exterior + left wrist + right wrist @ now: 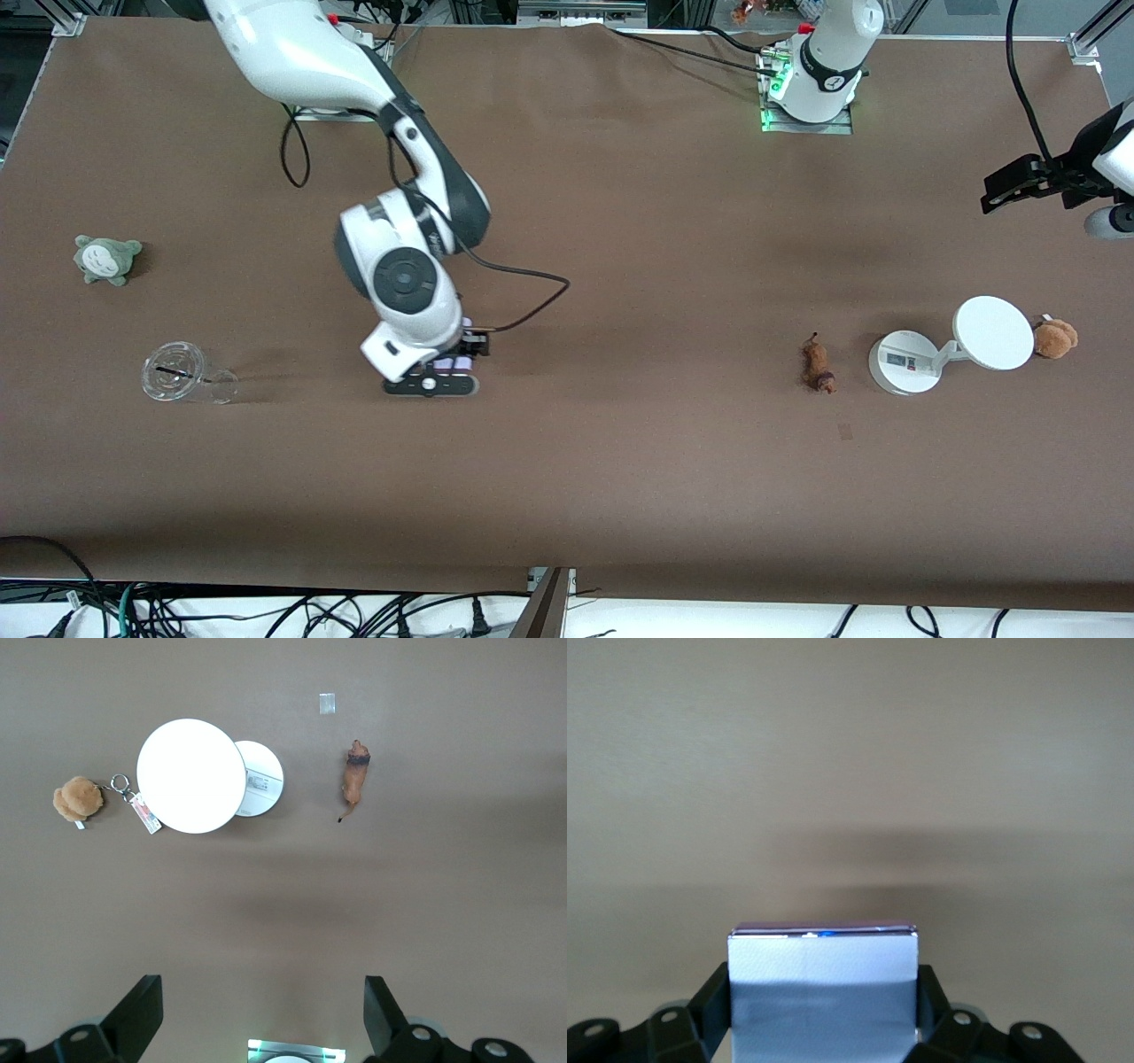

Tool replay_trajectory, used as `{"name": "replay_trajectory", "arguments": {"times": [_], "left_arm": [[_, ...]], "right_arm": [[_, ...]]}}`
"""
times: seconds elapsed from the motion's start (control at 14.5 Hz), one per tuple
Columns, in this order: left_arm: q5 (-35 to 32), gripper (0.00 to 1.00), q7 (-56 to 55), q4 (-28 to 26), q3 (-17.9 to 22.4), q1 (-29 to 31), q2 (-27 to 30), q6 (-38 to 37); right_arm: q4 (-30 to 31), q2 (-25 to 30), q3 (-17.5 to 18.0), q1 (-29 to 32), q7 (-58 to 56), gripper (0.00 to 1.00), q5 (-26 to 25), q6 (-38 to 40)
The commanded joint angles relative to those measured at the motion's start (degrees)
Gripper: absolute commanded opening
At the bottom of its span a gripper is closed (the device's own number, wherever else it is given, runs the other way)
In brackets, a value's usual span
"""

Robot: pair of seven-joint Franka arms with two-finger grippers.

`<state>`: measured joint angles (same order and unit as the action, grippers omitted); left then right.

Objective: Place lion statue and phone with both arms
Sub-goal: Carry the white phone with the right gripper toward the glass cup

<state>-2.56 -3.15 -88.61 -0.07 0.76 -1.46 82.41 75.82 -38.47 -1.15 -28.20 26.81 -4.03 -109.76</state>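
The lion statue [819, 363] lies on the brown table beside the white stand, toward the left arm's end; it also shows in the left wrist view [356, 780]. My right gripper [447, 365] is shut on the phone [454, 360], low over the table between the clear cup and the table's middle. In the right wrist view the pale lavender phone [822, 988] sits between the two black fingers of the right gripper [822, 1014]. My left gripper [1010, 186] is open and empty, high over the table's edge at the left arm's end. Its fingers [142, 1010] stand wide apart.
A white round-based stand [902, 361] with a disc [993, 332] stands beside the lion. A brown plush [1054, 338] lies just past the disc. A clear cup [186, 377] stands upright, and a grey-green plush [106, 259] sits at the right arm's end.
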Motion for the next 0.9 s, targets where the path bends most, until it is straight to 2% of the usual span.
{"name": "replay_trajectory", "arguments": {"times": [0.0,0.21,0.48,0.62,0.83], "left_arm": [[-1.22,1.00,0.25,0.27,-0.28,-0.50,-0.83,0.74],[-1.13,1.00,0.17,-0.16,-0.37,-0.76,-1.44,1.53],[-1.30,1.00,0.25,-0.08,-0.46,-0.85,-1.36,1.18],[-1.30,1.00,0.17,0.01,-0.46,-0.85,-1.44,1.26],[-1.48,1.00,0.25,0.19,-0.37,-0.85,-2.41,1.62]], "right_arm": [[3.81,5.41,0.44,4.54,-8.05,0.01,0.33,5.23],[5.03,7.44,0.44,9.29,-16.42,0.01,0.34,8.33],[10.65,9.29,-0.26,13.69,-24.06,0.01,0.34,4.56],[14.07,9.20,-1.05,15.36,-27.15,0.01,0.34,-0.34],[20.40,8.59,-1.40,17.65,-30.06,0.02,0.25,-12.64]]}}
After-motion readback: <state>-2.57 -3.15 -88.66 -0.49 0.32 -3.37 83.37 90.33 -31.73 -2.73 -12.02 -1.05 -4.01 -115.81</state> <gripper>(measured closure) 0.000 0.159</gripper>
